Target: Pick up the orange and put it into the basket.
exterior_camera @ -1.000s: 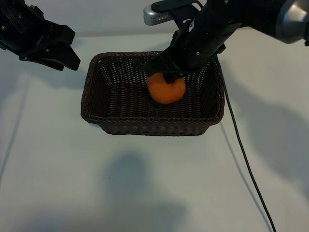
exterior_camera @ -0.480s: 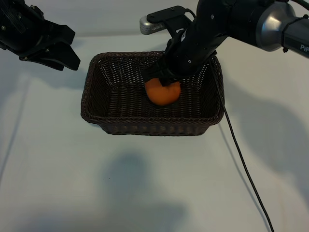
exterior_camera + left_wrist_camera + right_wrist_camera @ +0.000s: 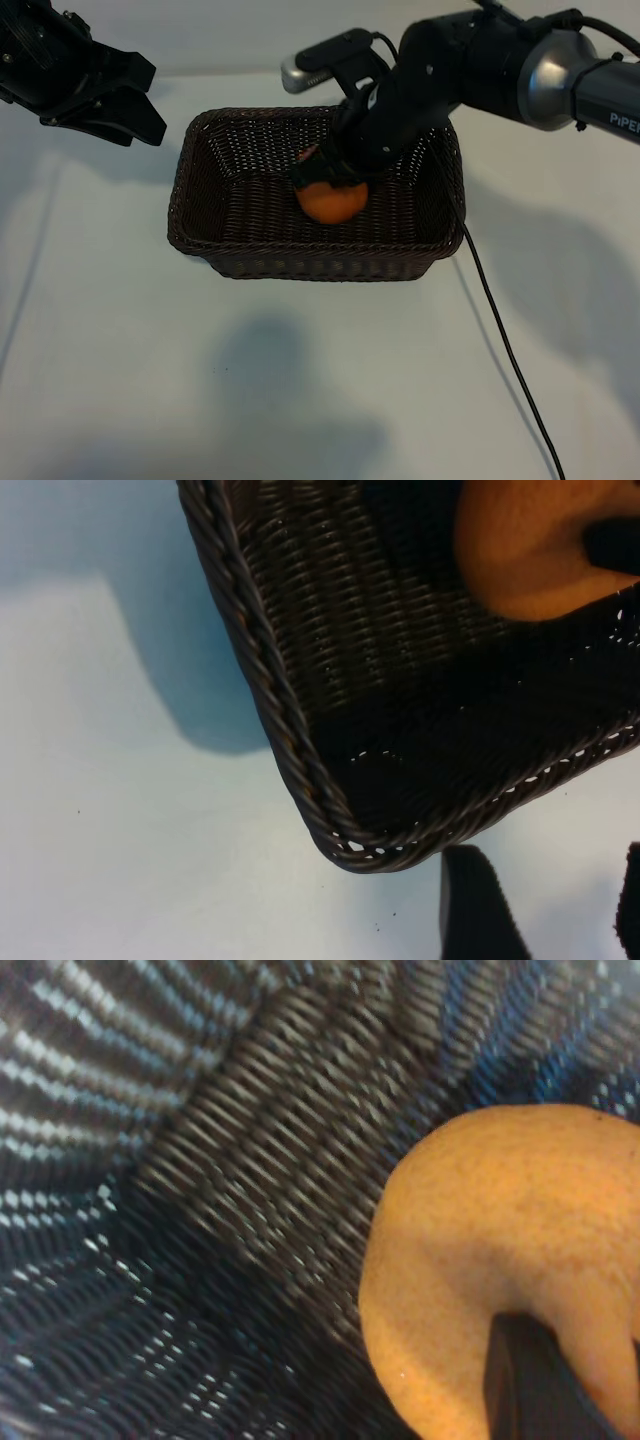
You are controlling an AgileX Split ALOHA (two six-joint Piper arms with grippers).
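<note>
orange (image 3: 333, 201) | clamped in right gripper (image 3: 330, 172) | inside basket (image 3: 200, 180)

A white table (image 3: 120, 340) carries the dark wicker basket (image 3: 195, 235), with a black cable (image 3: 500, 340) trailing beside it.

Basket (image 3: 200, 215) centre frame, high woven walls block sideways entry; way in only from above. Right claw (image 3: 328, 172) with orange (image 3: 333, 203) fills basket's centre-right; left half of basket interior free. Left claw (image 3: 125, 110) upper left, apart from basket. Cable (image 3: 500, 330) crosses counter (image 3: 120, 380) lower right; lower left counter open.
</note>
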